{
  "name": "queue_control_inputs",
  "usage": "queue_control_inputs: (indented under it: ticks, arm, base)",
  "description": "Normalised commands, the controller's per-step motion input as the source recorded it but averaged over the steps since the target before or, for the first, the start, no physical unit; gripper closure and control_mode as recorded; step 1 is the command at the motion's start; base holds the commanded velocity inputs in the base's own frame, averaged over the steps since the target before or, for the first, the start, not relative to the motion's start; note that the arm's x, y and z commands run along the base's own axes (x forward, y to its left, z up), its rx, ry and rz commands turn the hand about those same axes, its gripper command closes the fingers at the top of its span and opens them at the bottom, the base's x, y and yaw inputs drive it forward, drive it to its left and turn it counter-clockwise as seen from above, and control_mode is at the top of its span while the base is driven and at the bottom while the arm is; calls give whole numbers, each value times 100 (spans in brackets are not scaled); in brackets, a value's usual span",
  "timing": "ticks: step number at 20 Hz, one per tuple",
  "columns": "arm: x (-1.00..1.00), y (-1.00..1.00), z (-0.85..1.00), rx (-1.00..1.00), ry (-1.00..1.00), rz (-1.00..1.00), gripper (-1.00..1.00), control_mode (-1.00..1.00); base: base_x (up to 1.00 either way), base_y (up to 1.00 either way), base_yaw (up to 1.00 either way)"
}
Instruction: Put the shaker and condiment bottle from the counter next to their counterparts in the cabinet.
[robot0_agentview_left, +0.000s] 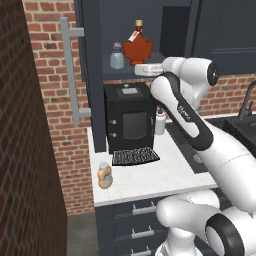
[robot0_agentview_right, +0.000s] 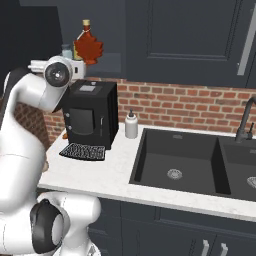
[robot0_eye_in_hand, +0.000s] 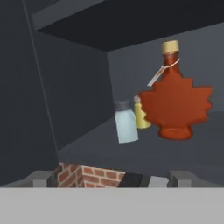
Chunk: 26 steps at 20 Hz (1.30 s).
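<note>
Blue-grey and translucent, the shaker (robot0_eye_in_hand: 125, 122) stands on the cabinet (robot0_agentview_left: 95, 75) shelf just left of the red maple-leaf bottle (robot0_eye_in_hand: 175, 103), with the yellow-green shaker (robot0_eye_in_hand: 141, 113) between and behind them, so I judge that half done. My gripper (robot0_agentview_left: 145, 70) sits at the shelf edge; its jaws stand open. Left on the counter (robot0_agentview_left: 165, 175), near its front edge, the condiment bottle (robot0_agentview_left: 104, 175) awaits pickup.

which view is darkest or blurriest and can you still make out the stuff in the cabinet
Hand view: darkest and soft, yet the shaker, the maple-leaf bottle and a yellow shaker partly hidden behind it still read clearly inside the cabinet. Left base view: evenly lit, no glare; condiment bottle slightly soft on the counter. Right base view: sharp, flat light, faint shadows.
</note>
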Motion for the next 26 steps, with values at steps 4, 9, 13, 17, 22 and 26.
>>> queue_control_inputs:
  ticks: [4,9,13,17,22,26]
  arm:
    - [-54,-17,0,1,-4,0,-100,-100]
    - [-56,-20,0,2,-1,0,-100,-100]
    - [-53,-12,-3,1,0,0,-100,-100]
    - [-55,0,-17,0,0,1,-100,-100]
    - [-50,0,-36,0,0,4,-100,-100]
    - [-30,0,-38,0,5,9,-100,-100]
  base:
    - [0,0,0]
    - [0,0,0]
    - [0,0,0]
    - [0,0,0]
    - [0,0,0]
    - [0,0,0]
